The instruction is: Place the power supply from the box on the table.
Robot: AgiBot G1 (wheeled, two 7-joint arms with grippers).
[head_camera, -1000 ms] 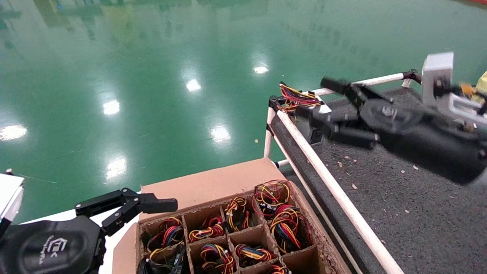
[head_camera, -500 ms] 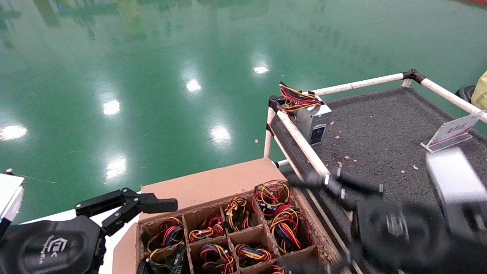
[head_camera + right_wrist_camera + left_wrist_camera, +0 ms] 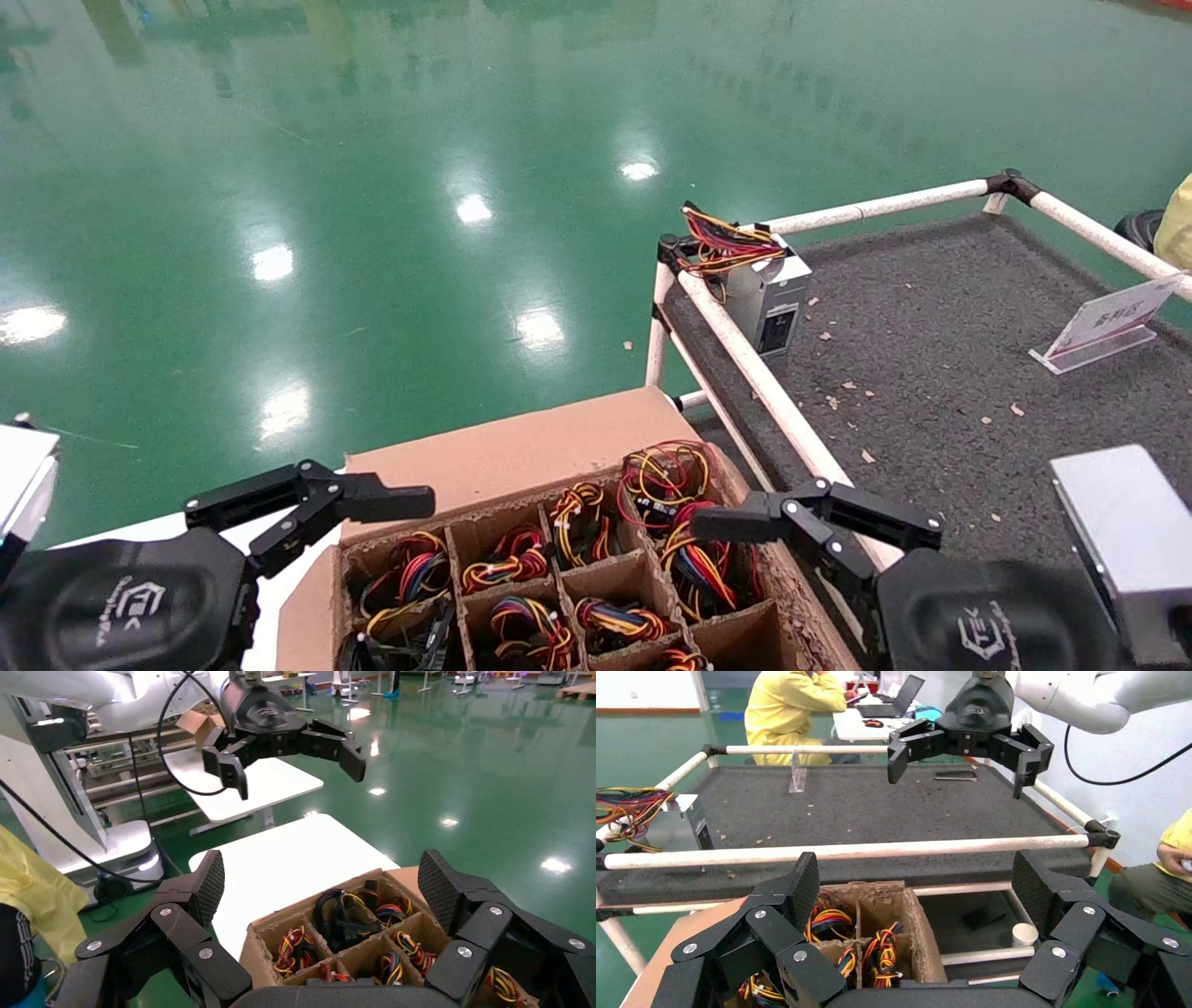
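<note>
**Power supply stands at counter corner as both pincers hang released over carton**

A power supply [image 3: 765,296], a small silver-grey metal case with a black socket face and a sheaf of red, yellow, orange and black wires [image 3: 724,241] spilling from its top, stands upright on the dark grey counter [image 3: 941,326], right of centre in the head view. It sits in the counter's corner, just beside the white pipe rail [image 3: 754,373] and the black corner joint, with nothing gripping it.

At the lower centre of the frame lies the brown cardboard box [image 3: 521,457], its flap folded back and its cardboard grid dividing it into square cells. Most visible cells hold more coiled wire bundles [image 3: 698,554]; at least one is empty.

The right pincer [image 3: 815,527] hangs at the lower right, over the box's edge nearest the counter, its black fingers spread apart and holding nothing. The left pincer [image 3: 307,508] hangs at the lower left, beside the box's opposite side, likewise released and empty.

A clear plastic sign stand [image 3: 1103,326] sits on the counter at the right edge of the frame. Glossy green floor [image 3: 372,186] fills the upper half.
</note>
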